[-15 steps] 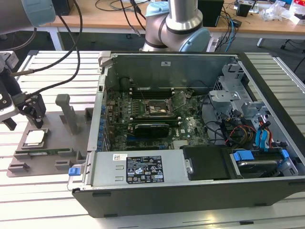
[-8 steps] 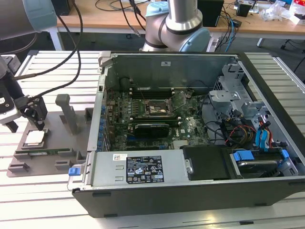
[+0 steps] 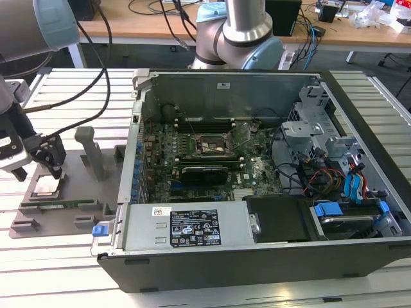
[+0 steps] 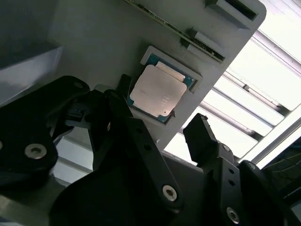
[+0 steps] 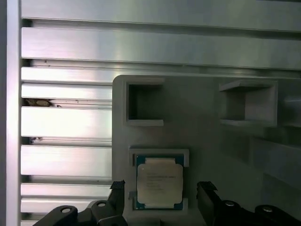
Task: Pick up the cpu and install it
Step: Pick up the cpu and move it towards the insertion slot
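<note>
Figure: a pale ribbed aluminium surface (image 3: 58, 282) carries a large black open-sided computer case (image 3: 257, 269). Inside it, a green motherboard (image 3: 253, 173) shows a black square socket (image 3: 212, 146) with its hinged metal frame raised. Beside the case, on the exterior view's left, lies a flat grey moulded plastic tray (image 3: 77, 186). Over the tray's left side hangs the black two-fingered gripper (image 3: 40, 172) of the grey and blue robot arm (image 3: 237, 32). The cpu (image 5: 159, 182), a small flat square chip with a pale silver-white metal top and a darker rim, lies in a shallow framed pocket of the tray. In the first wrist view the fingers (image 5: 207, 193) stand spread apart, one on each side of the chip, and touch nothing that I can see. The chip looks light, thin and stiff. Its smooth lid would probably slip under a pinch from above, and its underside is likely delicate. The two opposite rim edges, where they stand clear of the pocket's frame, seem the place to take hold.
</note>
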Controlling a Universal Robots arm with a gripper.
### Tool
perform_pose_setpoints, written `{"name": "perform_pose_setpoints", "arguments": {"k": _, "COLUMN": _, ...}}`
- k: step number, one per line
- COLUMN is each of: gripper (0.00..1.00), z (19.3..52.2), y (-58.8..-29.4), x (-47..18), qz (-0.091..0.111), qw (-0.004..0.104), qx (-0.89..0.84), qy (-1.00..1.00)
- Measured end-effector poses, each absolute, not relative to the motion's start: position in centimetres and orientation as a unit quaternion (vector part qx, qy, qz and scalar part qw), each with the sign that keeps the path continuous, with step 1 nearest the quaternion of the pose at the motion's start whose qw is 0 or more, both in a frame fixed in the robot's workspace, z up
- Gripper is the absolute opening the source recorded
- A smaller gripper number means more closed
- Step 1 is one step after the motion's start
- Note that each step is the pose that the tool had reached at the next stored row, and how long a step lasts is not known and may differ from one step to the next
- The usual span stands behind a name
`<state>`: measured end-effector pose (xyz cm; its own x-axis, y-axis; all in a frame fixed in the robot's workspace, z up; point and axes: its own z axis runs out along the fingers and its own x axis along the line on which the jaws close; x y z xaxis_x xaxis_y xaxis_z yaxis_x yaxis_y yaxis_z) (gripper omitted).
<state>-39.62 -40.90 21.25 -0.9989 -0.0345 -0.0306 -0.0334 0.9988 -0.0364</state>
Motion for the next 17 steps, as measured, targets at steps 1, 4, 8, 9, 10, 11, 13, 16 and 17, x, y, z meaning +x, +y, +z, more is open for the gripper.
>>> {"name": "perform_pose_setpoints", "arguments": {"k": 1, "gripper": 0.72, "z": 20.6, "y": -41.2, "x": -39.6, "qz": -0.018, "qw": 0.016, "qx": -0.017, "qy": 1.000}}
{"name": "perform_pose_setpoints", "arguments": {"k": 4, "gripper": 0.72, "z": 20.1, "y": -41.2, "x": -39.3, "qz": -0.018, "qw": 0.016, "qx": -0.018, "qy": 1.000}}
{"name": "perform_pose_setpoints", "arguments": {"k": 8, "gripper": 0.72, "z": 19.6, "y": -41.2, "x": -39.2, "qz": -0.015, "qw": 0.016, "qx": -0.020, "qy": 1.000}}
{"name": "perform_pose_setpoints", "arguments": {"k": 9, "gripper": 0.72, "z": 19.5, "y": -41.2, "x": -39.2, "qz": -0.011, "qw": 0.016, "qx": -0.021, "qy": 1.000}}
{"name": "perform_pose_setpoints", "arguments": {"k": 10, "gripper": 0.72, "z": 19.4, "y": -41.2, "x": -39.2, "qz": -0.004, "qw": 0.016, "qx": -0.022, "qy": 1.000}}
{"name": "perform_pose_setpoints", "arguments": {"k": 11, "gripper": 0.72, "z": 19.3, "y": -41.3, "x": -39.3, "qz": -0.003, "qw": 0.016, "qx": -0.023, "qy": 1.000}}
{"name": "perform_pose_setpoints", "arguments": {"k": 13, "gripper": 0.72, "z": 19.2, "y": -41.5, "x": -39.4, "qz": -0.003, "qw": 0.016, "qx": -0.025, "qy": 1.000}}
{"name": "perform_pose_setpoints", "arguments": {"k": 16, "gripper": 0.72, "z": 19.0, "y": -41.5, "x": -39.4, "qz": -0.003, "qw": 0.016, "qx": -0.028, "qy": 0.999}}
{"name": "perform_pose_setpoints", "arguments": {"k": 17, "gripper": 0.72, "z": 18.9, "y": -41.5, "x": -39.4, "qz": -0.003, "qw": 0.016, "qx": -0.028, "qy": 0.999}}
